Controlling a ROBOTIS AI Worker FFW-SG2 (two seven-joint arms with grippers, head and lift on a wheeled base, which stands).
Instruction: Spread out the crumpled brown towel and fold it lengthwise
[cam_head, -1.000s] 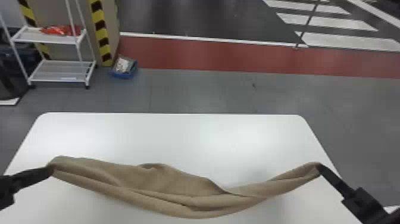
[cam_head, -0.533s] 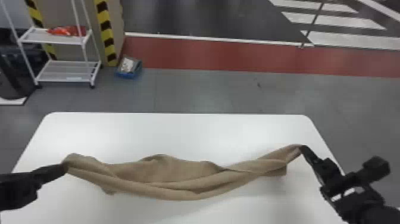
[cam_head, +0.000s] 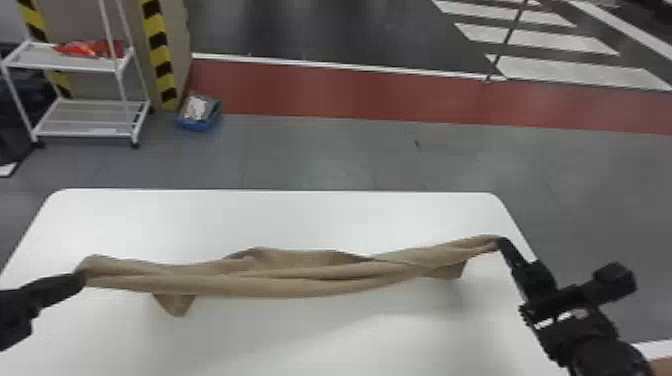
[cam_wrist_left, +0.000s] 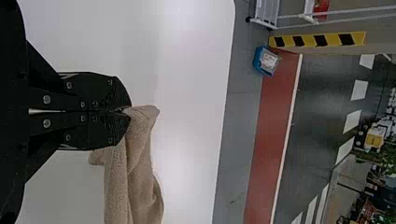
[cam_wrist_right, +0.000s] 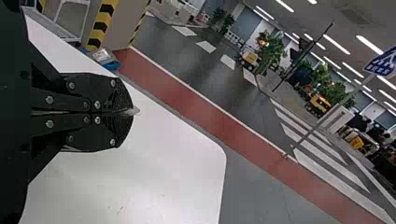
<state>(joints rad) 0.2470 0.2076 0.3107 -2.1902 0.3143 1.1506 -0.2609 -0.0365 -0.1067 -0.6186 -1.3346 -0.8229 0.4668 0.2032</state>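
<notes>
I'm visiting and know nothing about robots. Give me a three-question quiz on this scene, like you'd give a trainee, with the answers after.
1. Fill in the blank: Beyond the white table, a strip of floor is painted ____.
2. Multiple choice: Where do the left hand and right hand grip the brown towel?
A) Both at its middle
B) At opposite ends
C) Both at one end
3. True or false: The towel is spread flat on the table.

Key: 1. red; 2. B; 3. false

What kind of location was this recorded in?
Probably an indoor workshop or demo hall: a zebra crossing painted on the floor, black-and-yellow striped edging, and a white wheeled rack.
</notes>
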